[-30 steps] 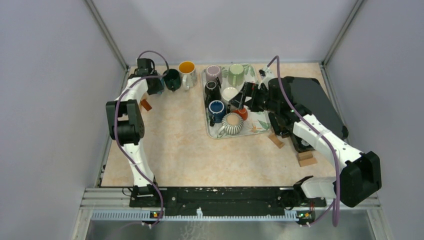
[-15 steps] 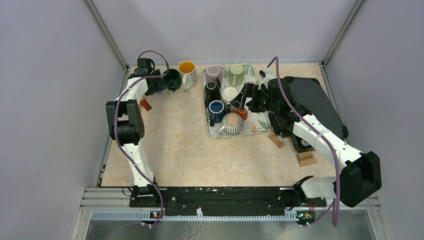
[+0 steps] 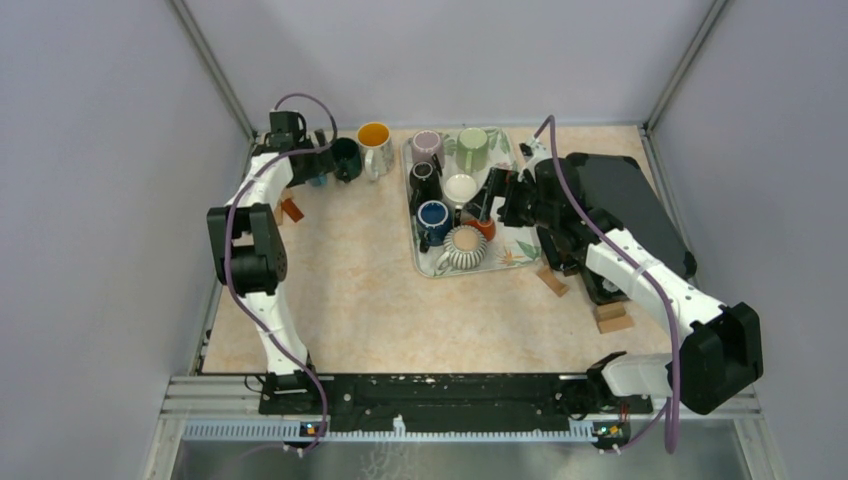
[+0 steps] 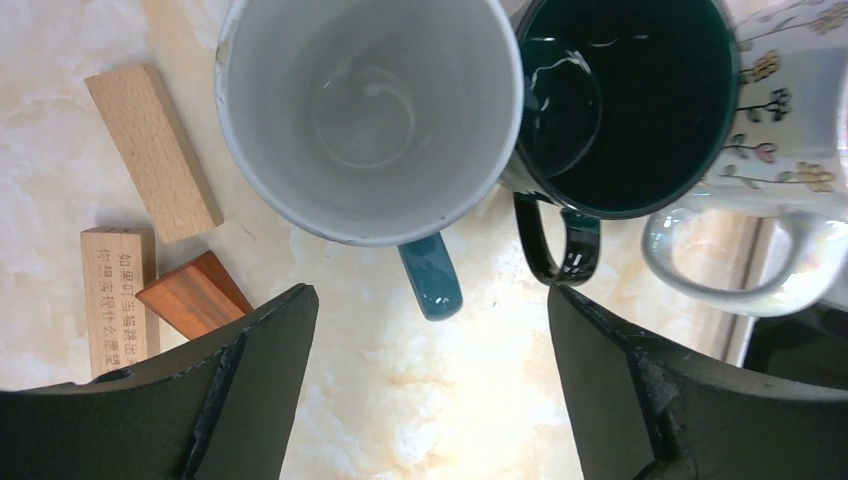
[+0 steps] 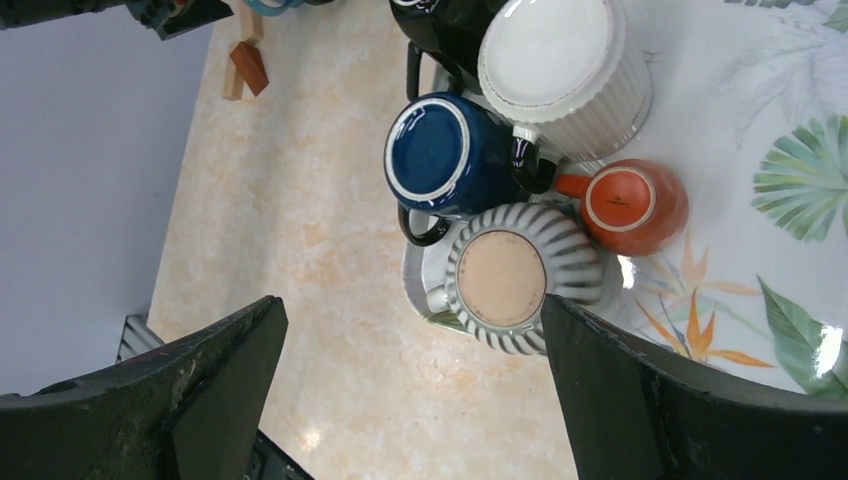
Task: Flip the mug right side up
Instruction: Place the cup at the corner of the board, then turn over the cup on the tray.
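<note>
Teal-handled mug [image 4: 370, 110] stands mouth up at the far-left corner of the desk [image 3: 350, 290], touching the dark green mug [image 4: 625, 100]. Its handle points back between the fingers of the left hand [image 4: 430, 292], which is spread wide and gripping nothing. Over on the tray [image 3: 520, 250], the ribbed mug [image 5: 500, 278] sits bottom up just below the right hand [image 5: 415, 300], also spread. That arm looks the nearer one.

Three mugs [image 3: 345, 158] are standing in a row near the table's [image 3: 350, 290] far left corner; right of them, a tray [image 3: 522, 255] is holding several more mugs [image 3: 465, 247].
</note>
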`<state>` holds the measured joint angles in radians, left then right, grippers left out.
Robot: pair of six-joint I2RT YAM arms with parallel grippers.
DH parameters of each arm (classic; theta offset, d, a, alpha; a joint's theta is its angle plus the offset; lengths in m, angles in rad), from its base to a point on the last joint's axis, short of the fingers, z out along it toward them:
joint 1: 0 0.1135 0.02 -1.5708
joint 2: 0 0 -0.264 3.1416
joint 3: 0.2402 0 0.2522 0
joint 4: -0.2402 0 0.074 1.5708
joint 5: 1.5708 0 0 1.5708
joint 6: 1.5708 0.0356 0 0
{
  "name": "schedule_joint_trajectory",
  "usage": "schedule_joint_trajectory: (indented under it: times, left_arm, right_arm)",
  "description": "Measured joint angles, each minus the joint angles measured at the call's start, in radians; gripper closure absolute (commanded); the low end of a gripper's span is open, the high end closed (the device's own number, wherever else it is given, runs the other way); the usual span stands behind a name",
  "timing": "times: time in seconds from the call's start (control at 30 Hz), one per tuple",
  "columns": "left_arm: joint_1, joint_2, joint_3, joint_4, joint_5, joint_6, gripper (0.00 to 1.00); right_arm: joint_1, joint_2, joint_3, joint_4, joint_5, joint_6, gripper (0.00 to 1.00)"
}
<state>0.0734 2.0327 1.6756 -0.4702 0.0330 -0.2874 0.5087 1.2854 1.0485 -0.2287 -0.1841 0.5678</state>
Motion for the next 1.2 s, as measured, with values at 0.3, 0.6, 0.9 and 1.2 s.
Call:
schedule_joint_trajectory:
  times: [0.3, 0.6, 0.9, 1.2]
  left_arm:
    - [-0.014, -0.090, 0.000, 0.000, 0.003, 0.000, 0.02]
    - [-0.071, -0.268, -0.076, 0.003, 0.007, -0.001, 0.02]
    - [-0.245, -0.464, -0.201, 0.041, 0.046, 0.000, 0.02]
    - [-0.408, -0.541, -0.333, 0.081, 0.136, 0.000, 0.02]
  right_arm:
    - [0.000, 0.014, 0.000, -0.011, 0.053, -0.011, 0.01]
    - [0.000, 0.095, 0.064, -0.061, 0.134, -0.018, 0.01]
    - [0.000, 0.209, 0.198, -0.079, 0.193, -0.027, 0.01]
    - [-0.015, 0.340, 0.295, -0.108, 0.229, -0.043, 0.01]
